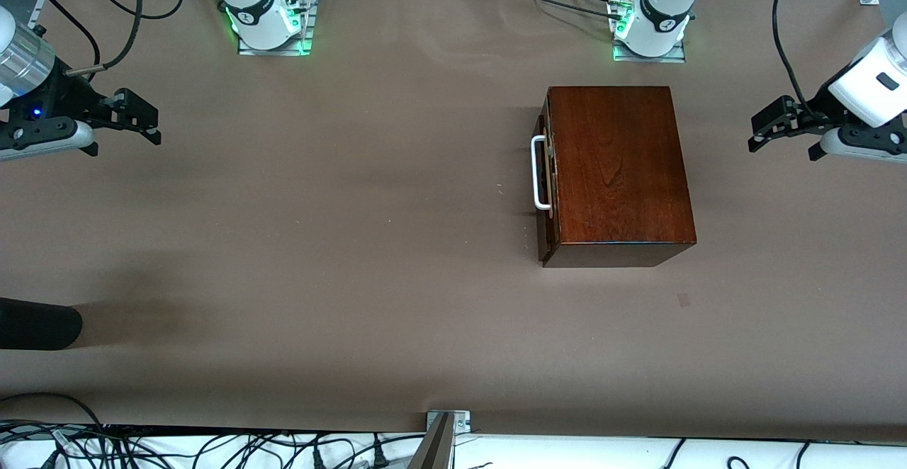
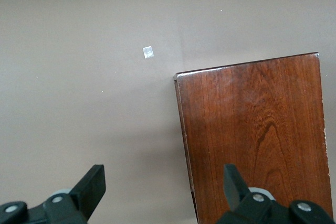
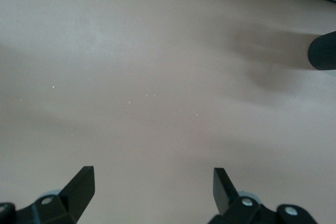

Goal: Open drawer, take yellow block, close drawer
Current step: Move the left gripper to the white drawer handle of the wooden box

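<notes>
The wooden box (image 1: 620,171) is showing a glossy reddish-brown top with darker grain lines running along it. The drawer (image 1: 547,171) front is looking dark brown, its bar handle (image 1: 538,173) gleaming white. The tabletop (image 1: 319,242) is lying plain dull taupe-brown. Both hands, left hand (image 1: 769,132) and right hand (image 1: 142,118), are showing black fingers on white arms.

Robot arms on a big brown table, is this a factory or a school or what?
Probably a robot lab, not a factory. Two white arms are bolted along one table edge, loose cables trail around it, and just a wooden box sits there for practice. The left gripper and right gripper wait open.
</notes>
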